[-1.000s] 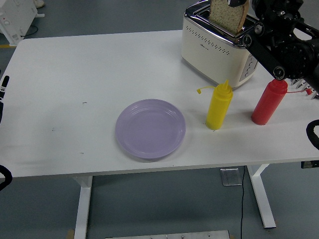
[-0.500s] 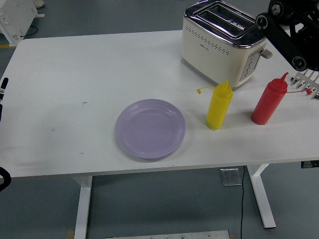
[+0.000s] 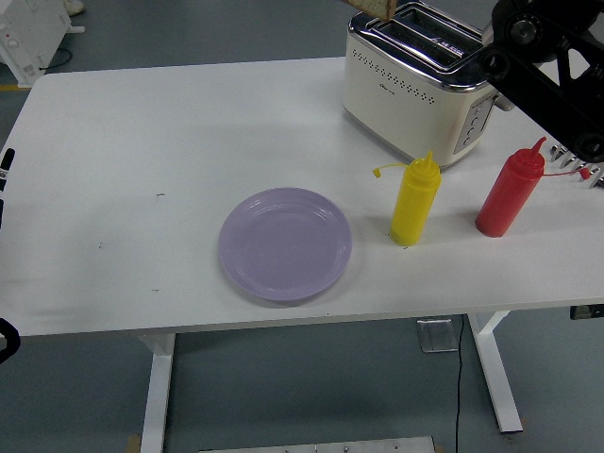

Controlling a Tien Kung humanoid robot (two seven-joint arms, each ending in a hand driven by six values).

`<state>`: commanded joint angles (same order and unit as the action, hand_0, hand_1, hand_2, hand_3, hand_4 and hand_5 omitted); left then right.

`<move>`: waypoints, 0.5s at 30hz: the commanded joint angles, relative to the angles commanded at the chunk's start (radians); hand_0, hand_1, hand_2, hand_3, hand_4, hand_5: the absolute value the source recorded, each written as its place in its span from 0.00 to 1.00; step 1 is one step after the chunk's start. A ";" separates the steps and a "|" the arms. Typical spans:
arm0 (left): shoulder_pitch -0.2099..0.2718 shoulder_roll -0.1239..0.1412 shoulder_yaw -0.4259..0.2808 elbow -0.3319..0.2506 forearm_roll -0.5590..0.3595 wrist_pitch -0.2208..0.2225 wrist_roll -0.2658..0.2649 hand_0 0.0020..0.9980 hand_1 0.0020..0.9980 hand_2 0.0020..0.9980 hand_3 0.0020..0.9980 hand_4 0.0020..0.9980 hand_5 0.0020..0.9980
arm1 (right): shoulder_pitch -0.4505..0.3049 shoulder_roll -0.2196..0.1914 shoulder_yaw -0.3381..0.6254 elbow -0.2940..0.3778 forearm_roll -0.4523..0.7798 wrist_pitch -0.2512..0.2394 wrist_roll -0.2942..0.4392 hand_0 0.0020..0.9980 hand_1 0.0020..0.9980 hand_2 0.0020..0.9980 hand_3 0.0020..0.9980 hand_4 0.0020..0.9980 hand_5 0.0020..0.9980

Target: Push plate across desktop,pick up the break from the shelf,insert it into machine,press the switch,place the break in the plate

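A lilac plate (image 3: pixel 285 243) lies on the white table (image 3: pixel 142 142), near its front edge. The cream toaster (image 3: pixel 415 90) stands at the back right, and both of its slots look empty. A corner of a bread slice (image 3: pixel 377 8) pokes in at the picture's top edge, above the toaster's left end. My right arm (image 3: pixel 543 66) crosses the top right corner in front of the toaster's right end. Its hand is cut off by the top edge. Only small black parts of my left arm (image 3: pixel 8 162) show at the left edge.
A yellow squeeze bottle (image 3: pixel 415 200) and a red squeeze bottle (image 3: pixel 508 193) stand in front of the toaster, right of the plate. A wire rack (image 3: pixel 578 159) peeks in at the right edge behind the red bottle.
The bread stood in the toaster's slot one second ago and was gone half a second ago. Now its corner shows at the top edge, further left. My right arm swung up and back.
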<state>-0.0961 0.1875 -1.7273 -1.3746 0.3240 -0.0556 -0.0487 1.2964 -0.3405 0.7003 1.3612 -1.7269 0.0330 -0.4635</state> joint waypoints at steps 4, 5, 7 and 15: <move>-0.001 0.000 -0.001 0.000 0.000 0.000 0.000 0.87 0.83 0.88 0.78 0.71 1.00 | 0.006 -0.002 -0.064 0.073 0.115 0.034 -0.005 0.20 0.27 0.37 0.47 0.35 0.09; -0.001 0.000 -0.001 0.000 0.000 0.000 0.000 0.87 0.83 0.88 0.78 0.71 1.00 | 0.007 -0.002 -0.076 0.083 0.141 0.041 -0.005 0.20 0.27 0.37 0.47 0.35 0.09; -0.002 -0.001 -0.002 0.000 0.000 0.000 0.000 0.87 0.83 0.88 0.78 0.71 1.00 | 0.010 0.001 -0.114 0.101 0.200 0.054 -0.005 0.20 0.27 0.37 0.47 0.34 0.10; -0.004 -0.002 -0.003 0.000 0.000 0.001 0.000 0.87 0.83 0.88 0.78 0.71 1.00 | 0.016 0.024 -0.262 0.094 0.410 0.078 0.008 0.21 0.27 0.37 0.47 0.34 0.10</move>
<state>-0.1003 0.1851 -1.7302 -1.3745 0.3240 -0.0547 -0.0491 1.3124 -0.3164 0.4381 1.4555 -1.3166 0.1112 -0.4557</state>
